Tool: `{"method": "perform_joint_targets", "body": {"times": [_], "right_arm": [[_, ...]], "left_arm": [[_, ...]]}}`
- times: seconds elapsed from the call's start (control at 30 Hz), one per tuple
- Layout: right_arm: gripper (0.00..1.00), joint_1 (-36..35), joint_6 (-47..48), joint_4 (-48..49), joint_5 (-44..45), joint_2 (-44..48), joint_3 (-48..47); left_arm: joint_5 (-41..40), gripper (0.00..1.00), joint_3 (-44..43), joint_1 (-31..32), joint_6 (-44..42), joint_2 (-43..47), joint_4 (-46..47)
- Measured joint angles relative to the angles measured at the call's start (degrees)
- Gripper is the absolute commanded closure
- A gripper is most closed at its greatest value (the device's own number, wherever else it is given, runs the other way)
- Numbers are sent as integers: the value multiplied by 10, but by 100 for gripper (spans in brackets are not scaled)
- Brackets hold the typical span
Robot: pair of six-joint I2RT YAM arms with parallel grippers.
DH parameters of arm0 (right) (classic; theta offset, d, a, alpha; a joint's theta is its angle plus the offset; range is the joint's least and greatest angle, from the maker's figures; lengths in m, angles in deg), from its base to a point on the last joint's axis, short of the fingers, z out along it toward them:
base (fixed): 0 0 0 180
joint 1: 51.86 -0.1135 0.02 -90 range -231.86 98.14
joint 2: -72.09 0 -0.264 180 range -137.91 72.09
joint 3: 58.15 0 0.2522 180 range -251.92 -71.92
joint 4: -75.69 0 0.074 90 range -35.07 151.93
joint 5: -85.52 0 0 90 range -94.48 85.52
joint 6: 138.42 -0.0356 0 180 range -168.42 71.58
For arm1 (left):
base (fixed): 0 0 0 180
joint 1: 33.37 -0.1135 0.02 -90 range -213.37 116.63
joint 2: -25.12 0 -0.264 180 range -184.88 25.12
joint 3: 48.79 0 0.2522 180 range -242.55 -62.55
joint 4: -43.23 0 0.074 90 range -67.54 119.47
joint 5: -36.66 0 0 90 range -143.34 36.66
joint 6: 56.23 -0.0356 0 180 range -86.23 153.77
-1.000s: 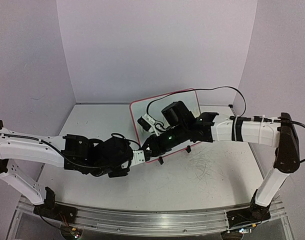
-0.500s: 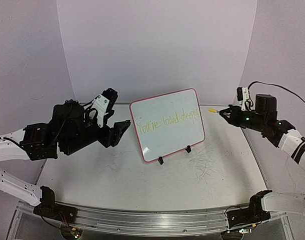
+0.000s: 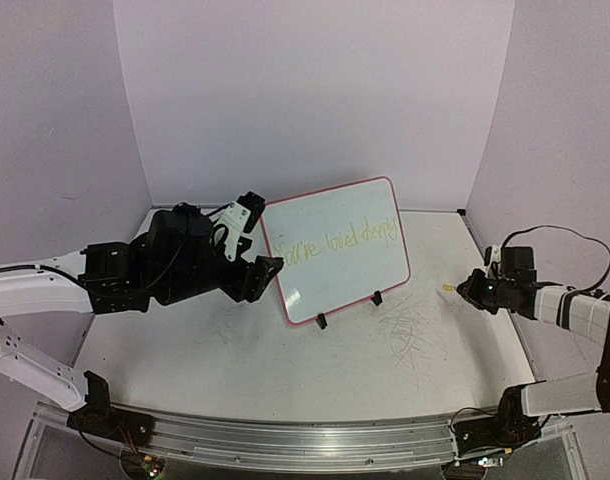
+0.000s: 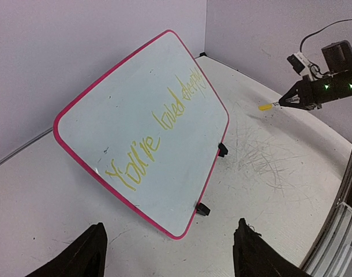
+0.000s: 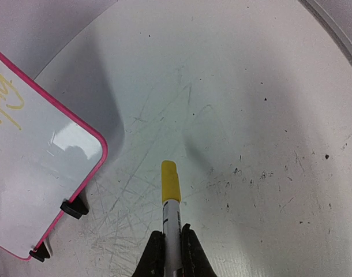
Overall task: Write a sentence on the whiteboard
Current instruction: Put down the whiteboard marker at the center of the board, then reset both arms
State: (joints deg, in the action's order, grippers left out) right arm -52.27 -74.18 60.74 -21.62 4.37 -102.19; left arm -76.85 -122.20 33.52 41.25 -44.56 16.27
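The pale table (image 3: 235, 365) fills the floor of the booth, and the whiteboard (image 3: 350, 280) stands near its middle, propped on a black wire stand and leaning back towards the far wall. Its pink-red rim runs all the way round, and its left edge sits lower and nearer than its right.

The left gripper (image 3: 263, 277) hangs just beside the board's left edge, apart from it. Its jaws are spread wide with nothing between them, and the wrist view shows both dark fingers (image 4: 86, 248) well apart, framing the board.

Over on the right, well apart from the board, the right gripper (image 5: 171, 239) is low over the table. It is clamped tight on a marker (image 5: 171, 184), whose yellow end sticks out towards the board.

Grey scribbly scratches (image 3: 415, 330) mark the tabletop between the board and that gripper.

Across the board runs the sentence (image 4: 158, 130), one slanting line of thin pale-yellow handwriting that reads "You're loved deeply".
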Motion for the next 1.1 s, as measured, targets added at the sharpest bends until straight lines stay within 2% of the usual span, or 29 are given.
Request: {"method": "perform_joint_targets", "body": {"times": [0.17,0.4,0.53,0.67,0.7,0.83,1.1], "right_arm": [[72,0,-13,37,0,-21,28],[61,0,-31,39,5,-14,51],[55,0,-27,6,14,43,48],[9,0,-10,-73,32,121,-4],[3,0,-1,-95,34,139,-28],[2,0,38,-161,32,210,-154],[2,0,109,-196,34,298,-414]], "left_arm": [[9,23,-25,-2,-2,-1,-3],[5,22,-67,-8,-12,-2,-4],[-4,20,-97,-15,-13,-4,-24],[-29,16,-131,-22,-12,-4,-43],[-37,14,-138,-24,-12,-4,-46],[-71,7,-168,-29,-10,8,-55],[-101,2,-254,-30,-32,52,-62]]}}
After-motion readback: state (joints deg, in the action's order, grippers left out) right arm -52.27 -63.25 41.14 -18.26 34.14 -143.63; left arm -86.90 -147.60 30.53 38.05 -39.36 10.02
